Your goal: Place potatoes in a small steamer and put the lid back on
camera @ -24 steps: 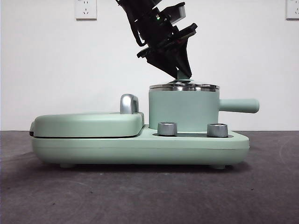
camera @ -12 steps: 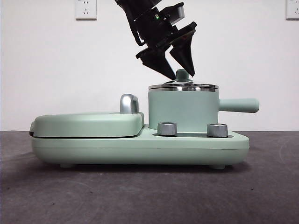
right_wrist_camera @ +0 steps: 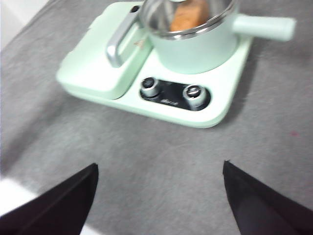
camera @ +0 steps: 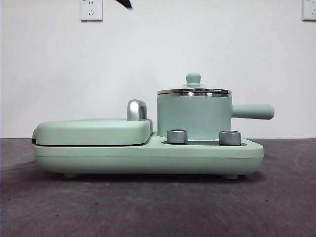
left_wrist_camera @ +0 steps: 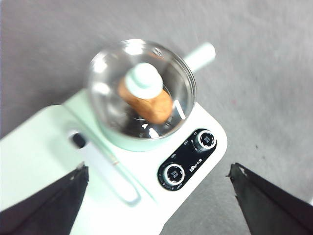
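Observation:
The small steamer (camera: 194, 117) is a mint-green pot with a side handle (camera: 253, 111), standing on the right half of the mint-green appliance base (camera: 148, 155). The lid (camera: 194, 92) sits flat on its steel rim, knob (camera: 193, 78) up. In the left wrist view the orange-brown potato (left_wrist_camera: 152, 104) lies inside the pot under the see-through lid (left_wrist_camera: 105, 93). My left gripper (left_wrist_camera: 156, 169) is open and empty, high above the pot. My right gripper (right_wrist_camera: 159, 165) is open and empty, back over the table in front of the appliance; the potato (right_wrist_camera: 187, 17) shows in the pot (right_wrist_camera: 195, 46).
The flat griddle cover (camera: 94, 131) with its chrome handle (camera: 137, 109) fills the left half of the base. Two steel dials (camera: 177, 136) (camera: 229, 137) sit at the front. A black arm tip (camera: 124, 3) shows at the top edge. Dark grey cloth (camera: 158, 207) covers the table.
The gripper that was at the lid knob opened, let go and rose out of the front view. The lid stays on the pot.

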### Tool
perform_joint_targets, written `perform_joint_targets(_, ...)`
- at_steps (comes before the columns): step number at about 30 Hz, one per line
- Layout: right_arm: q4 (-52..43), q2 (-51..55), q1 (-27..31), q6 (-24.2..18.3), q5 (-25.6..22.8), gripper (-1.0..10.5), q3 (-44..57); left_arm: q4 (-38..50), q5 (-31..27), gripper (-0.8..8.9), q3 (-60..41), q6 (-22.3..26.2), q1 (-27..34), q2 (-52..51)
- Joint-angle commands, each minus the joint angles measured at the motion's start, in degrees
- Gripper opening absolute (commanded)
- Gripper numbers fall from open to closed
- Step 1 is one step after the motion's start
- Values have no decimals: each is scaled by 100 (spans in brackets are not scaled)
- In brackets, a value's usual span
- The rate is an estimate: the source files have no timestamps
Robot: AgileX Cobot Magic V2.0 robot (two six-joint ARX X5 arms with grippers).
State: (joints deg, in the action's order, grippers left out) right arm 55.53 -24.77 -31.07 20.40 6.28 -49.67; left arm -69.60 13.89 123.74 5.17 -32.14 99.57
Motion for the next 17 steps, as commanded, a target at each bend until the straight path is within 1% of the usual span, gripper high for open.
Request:
perform_joint_targets(1,-20,-13,-37,-37,278,402,-24,-48,33,474,-308,-168,2,-643)
perform_joint_targets(4,-20,-13,-37,-146,299,402,-24,-26,33,473,-1322,-190,4,-1679)
perform_joint_targets(8,-20,-13,-37,-190,297,402,-24,175,33,469,-2590,-348,4,-2688)
perform_joint_targets(12,-20,-17,-37,-422,299,402,-24,393,31,468,-3917,-697,4,-3738)
perform_joint_targets(14,-20,-17,-37,-612,297,402,-24,599,31,468,-4531,-925,4,-4269)
perform_joint_targets(17,-24,-20,-37,-739,297,402,-24,1054,31,468,-5427,-1198,4,-5104)
